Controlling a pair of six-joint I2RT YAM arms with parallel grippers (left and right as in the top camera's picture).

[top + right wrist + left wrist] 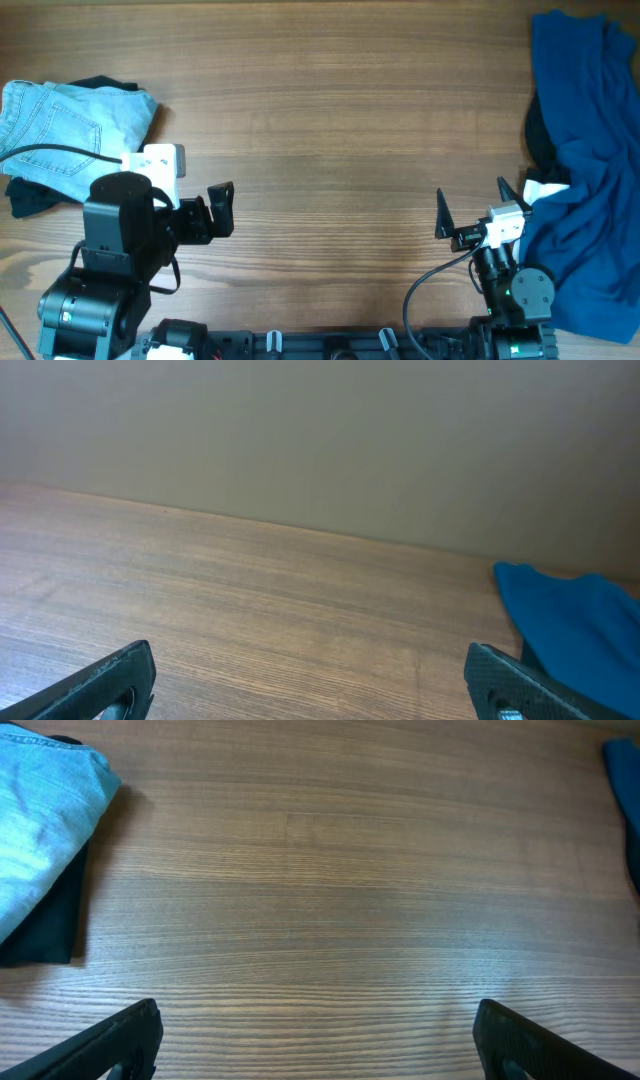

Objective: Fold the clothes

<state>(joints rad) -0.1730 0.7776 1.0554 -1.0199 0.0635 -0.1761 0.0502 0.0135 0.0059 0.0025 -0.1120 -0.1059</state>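
lying on the table point(330, 120): three garments, all loose, none held by either arm.
shorts point(70, 125): pale, faded denim, folded into a flat bundle at the table's far left corner; a patch pocket and its seams face up. a black cable point(60, 152) crosses them in the overhead view.
shorts, left wrist view: the bundle point(40, 820) fills the upper left, folded edge rounded, resting on the dark cloth.
black garment point(30, 198): under the shorts, poking out on the table's near side and a little at the far side; seen as a flat dark slab point(50, 925) from the left wrist.
blue garment point(585, 170): deep blue, crumpled, sprawled along the table's right edge from the far end to the near end; a dark patch shows at its inner edge.
blue garment, right wrist view: one corner point(570, 620) lies on the wood at the right.
left gripper point(215, 210): above the table's near left part, beside the shorts and apart from them; jaws spread wide, nothing between them but wood point(320, 1050).
right gripper point(473, 205): above the table's near right part, just beside the blue garment; jaws spread wide and empty point(315, 690). whether the wrist touches the cloth i cannot tell.
wall point(320, 430): plain beige, beyond the table's far edge.
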